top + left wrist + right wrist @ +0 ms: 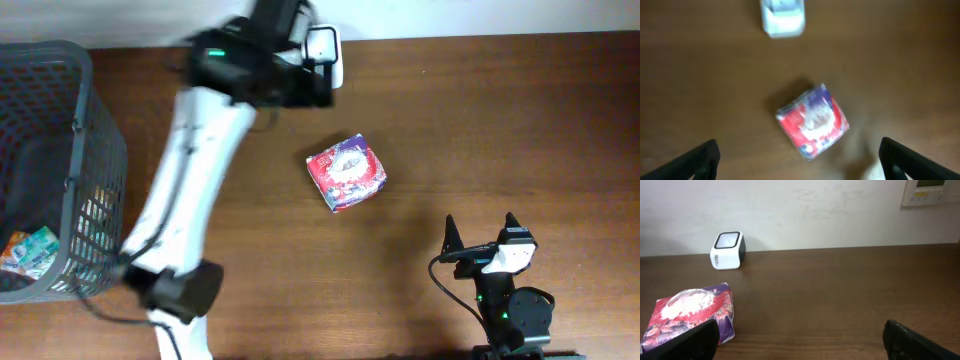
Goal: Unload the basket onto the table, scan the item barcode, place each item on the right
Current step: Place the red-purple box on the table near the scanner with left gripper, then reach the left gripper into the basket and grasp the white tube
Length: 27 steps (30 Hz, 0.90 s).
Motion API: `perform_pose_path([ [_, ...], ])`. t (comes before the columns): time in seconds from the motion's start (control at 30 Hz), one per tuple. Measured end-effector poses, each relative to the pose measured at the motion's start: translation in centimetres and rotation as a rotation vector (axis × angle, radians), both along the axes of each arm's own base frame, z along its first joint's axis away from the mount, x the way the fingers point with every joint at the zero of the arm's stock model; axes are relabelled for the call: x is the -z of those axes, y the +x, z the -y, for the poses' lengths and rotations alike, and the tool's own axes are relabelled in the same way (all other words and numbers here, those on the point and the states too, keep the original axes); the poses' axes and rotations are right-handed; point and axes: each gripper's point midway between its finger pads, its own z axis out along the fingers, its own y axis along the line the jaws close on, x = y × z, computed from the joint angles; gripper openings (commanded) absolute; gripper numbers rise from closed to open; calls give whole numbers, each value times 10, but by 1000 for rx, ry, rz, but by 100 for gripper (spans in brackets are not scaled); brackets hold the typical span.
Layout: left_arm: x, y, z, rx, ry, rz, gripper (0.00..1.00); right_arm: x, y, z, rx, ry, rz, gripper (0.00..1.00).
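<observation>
Red-and-purple snack packet [346, 172] | lay loose on table [520, 120], near barcode scanner [323, 50], not touching | left gripper [800, 160] above, claw wide apart, empty | right gripper [481, 232] likewise apart, empty | advice: grip edges, keep barcode uncovered, face scanner window.

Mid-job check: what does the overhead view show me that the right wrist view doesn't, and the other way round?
Only overhead: the grey basket at the left with goods inside, the left arm reaching toward the far edge, and the right gripper from above, open and empty. Only right wrist: the higher part of the wall behind, a panel mounted on it, and the scanner seen from the side, window on top. Both: the red and purple packet lying free on the table, with the scanner beyond it.
</observation>
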Motion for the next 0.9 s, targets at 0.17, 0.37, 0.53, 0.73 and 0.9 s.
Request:
perform_pose_path([
  [0.17,-120,-44,-222,-509,-24,264,98,0,0,0,0,0,0,99],
  [0.37,-47,-112,-393,-1015,146,-37,92,0,0,0,0,0,0,99],
  [0.53,106,-117,-413,-876,230,-497,90,0,0,0,0,0,0,99],
  [0.73,193,-141,-408,-713,92,-774,96,0,0,0,0,0,0,99],
  [0.9,224,-171,-414,-672,8,-937,95,0,0,0,0,0,0,99],
])
